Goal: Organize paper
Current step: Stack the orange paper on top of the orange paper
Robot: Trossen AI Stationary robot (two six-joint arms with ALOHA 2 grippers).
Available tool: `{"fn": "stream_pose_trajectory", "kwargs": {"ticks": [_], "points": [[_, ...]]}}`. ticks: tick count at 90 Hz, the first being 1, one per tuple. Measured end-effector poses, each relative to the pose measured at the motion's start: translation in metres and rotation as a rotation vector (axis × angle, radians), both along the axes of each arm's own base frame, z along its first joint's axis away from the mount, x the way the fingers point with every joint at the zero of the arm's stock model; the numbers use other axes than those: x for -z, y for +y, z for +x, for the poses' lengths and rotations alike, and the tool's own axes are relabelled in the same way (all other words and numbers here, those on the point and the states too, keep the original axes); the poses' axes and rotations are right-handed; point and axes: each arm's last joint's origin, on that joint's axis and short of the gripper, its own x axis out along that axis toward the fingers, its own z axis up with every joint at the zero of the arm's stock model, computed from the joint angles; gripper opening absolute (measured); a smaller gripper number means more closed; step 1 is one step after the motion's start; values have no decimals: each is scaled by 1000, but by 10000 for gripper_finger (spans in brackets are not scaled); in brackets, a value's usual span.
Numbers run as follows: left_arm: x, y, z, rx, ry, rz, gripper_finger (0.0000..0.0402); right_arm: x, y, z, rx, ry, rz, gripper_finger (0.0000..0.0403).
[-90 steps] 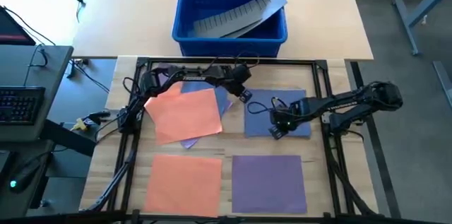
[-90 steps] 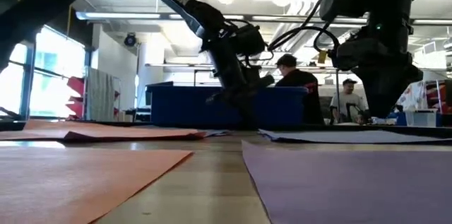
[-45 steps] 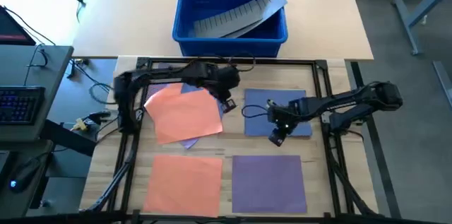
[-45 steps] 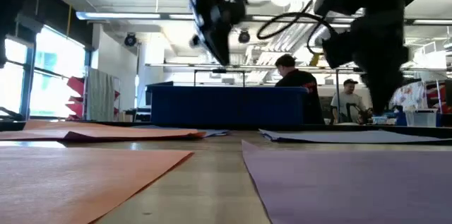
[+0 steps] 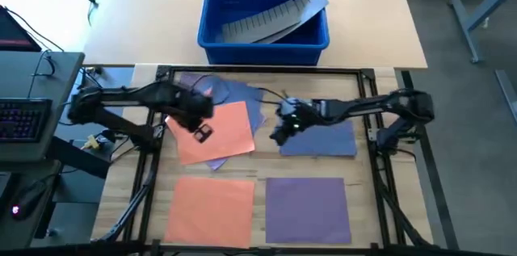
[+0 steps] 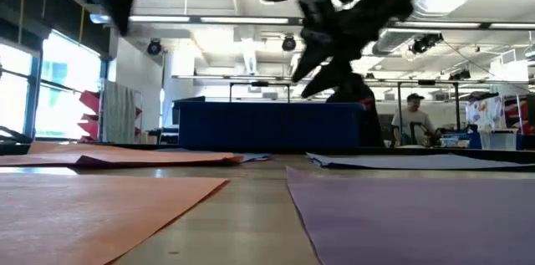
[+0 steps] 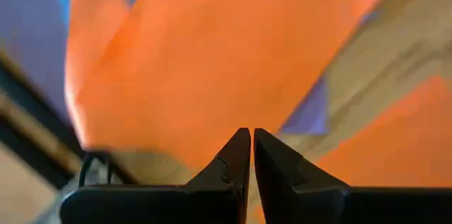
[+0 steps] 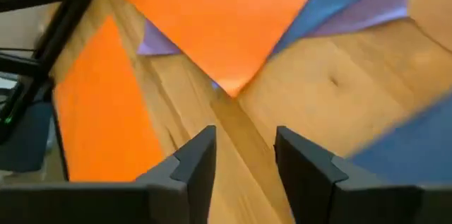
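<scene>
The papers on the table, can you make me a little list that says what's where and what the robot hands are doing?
messy pile: tilted orange sheet on top of purple and blue sheets
blue sheet: lying alone, flat
front row: orange sheet, purple sheet
left gripper: shut, empty, over the pile
right gripper: open, empty, between pile and blue sheet

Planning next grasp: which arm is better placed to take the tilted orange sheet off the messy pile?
Probably left. The left pincer hovers shut right over the tilted orange sheet. The right pincer is open, over bare table beside the blue sheet.
</scene>
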Motion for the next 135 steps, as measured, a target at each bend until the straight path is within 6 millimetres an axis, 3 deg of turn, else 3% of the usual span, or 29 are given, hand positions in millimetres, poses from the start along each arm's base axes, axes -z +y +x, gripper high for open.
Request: {"fn": "stream_pose_trajectory", "kwargs": {"ticks": [10, 27, 64, 91, 112, 135], "points": [[27, -8, -25, -66, -23, -12, 0, 11, -8, 24, 40, 82, 45, 178], [67, -15, -44, -83, -78, -27, 0, 37, -13, 52, 85, 150, 188, 213], [140, -16, -43, 62, -178, 12, 0, 72, -12, 88, 312, 238, 362, 213], [164, -15, -51, 77, -174, 14, 0, 69, -5, 113, 330, 202, 380, 211], [177, -16, -55, 81, -197, -4, 0, 45, 0, 126, 295, 122, 377, 211], [177, -16, -51, 80, -237, -6, 0, 45, -1, 124, 322, 156, 353, 210]]}}
